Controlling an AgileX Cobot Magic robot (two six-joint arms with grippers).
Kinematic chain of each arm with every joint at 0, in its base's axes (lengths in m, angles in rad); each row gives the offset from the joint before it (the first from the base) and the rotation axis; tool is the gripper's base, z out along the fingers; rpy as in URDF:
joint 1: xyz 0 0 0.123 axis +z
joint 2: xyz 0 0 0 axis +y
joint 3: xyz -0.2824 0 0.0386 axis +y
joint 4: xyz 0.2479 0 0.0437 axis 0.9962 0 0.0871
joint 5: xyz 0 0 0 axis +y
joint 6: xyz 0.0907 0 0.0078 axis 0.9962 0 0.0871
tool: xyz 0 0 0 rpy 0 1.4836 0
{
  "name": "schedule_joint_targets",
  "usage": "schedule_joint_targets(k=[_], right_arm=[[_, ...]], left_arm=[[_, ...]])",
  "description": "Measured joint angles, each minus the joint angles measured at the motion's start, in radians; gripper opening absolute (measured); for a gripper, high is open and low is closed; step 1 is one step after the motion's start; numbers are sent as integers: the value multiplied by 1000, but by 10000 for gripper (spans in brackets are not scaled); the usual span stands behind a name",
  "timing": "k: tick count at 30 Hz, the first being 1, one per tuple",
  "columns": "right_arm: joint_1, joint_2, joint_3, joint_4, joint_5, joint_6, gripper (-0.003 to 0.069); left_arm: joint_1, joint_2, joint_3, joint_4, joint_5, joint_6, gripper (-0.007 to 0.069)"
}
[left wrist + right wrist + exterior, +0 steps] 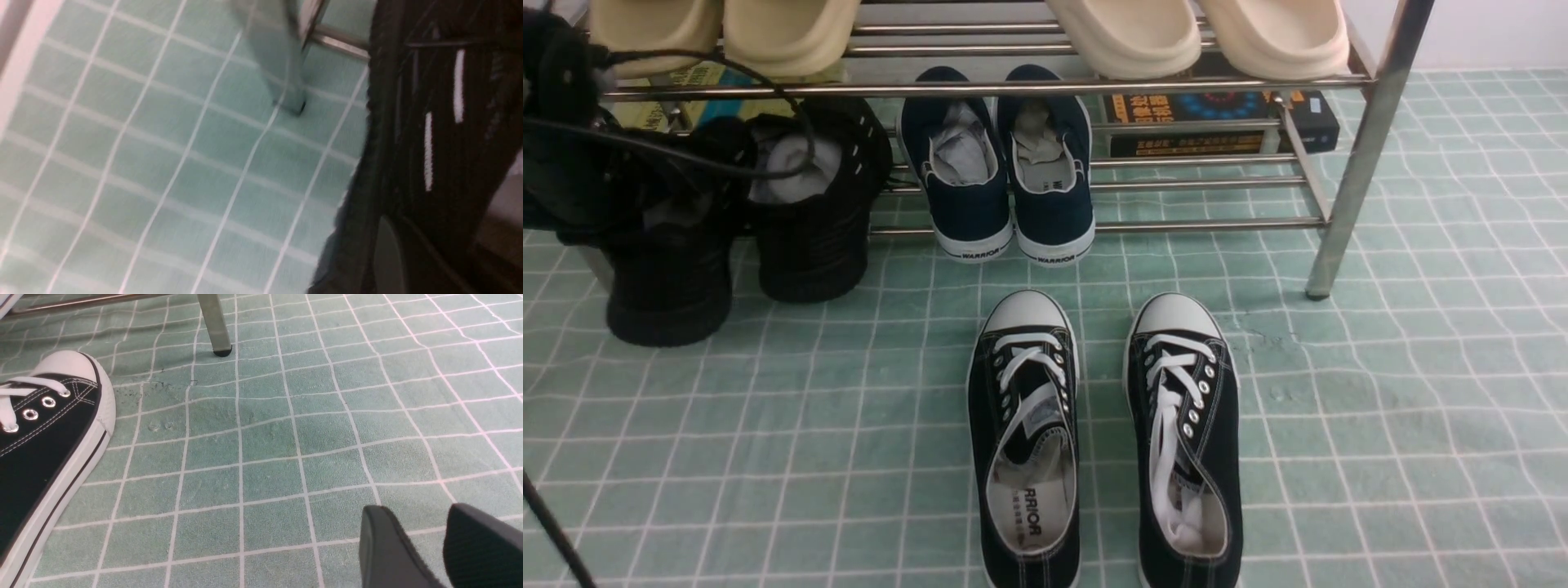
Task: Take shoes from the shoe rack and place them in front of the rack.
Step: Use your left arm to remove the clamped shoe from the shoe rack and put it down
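In the left claw's (433, 241) pinch, one black shoe.

Black left arm (556, 122) carries black cables (686, 159); right fingers (388, 547) are matte black.

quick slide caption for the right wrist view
Open right end effector over green checked mat, near a white-toed black lace-up.

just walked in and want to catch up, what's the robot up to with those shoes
The left arm's fingers are shut at the black mesh sneakers at the left end of the shoe rack, apparently gripping one. The right arm's fingers hang open and empty above the mat. Black lace-ups already sit in front of the rack.
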Motion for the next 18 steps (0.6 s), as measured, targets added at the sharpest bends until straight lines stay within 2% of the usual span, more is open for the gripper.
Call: schedule_joint_targets(k=[7, 10, 14, 18], right_arm=[[0, 0, 0, 0, 0, 0, 237], [0, 0, 0, 0, 0, 0, 237], [0, 0, 0, 0, 0, 0, 237], [0, 0, 0, -1, 0, 0, 237]], left_arm=[[0, -247, 7, -39, 243, 17, 19], [0, -328, 55, -39, 291, 13, 19], [0, -388, 180, -38, 264, -43, 19], [0, -415, 382, -42, 100, -126, 19]])
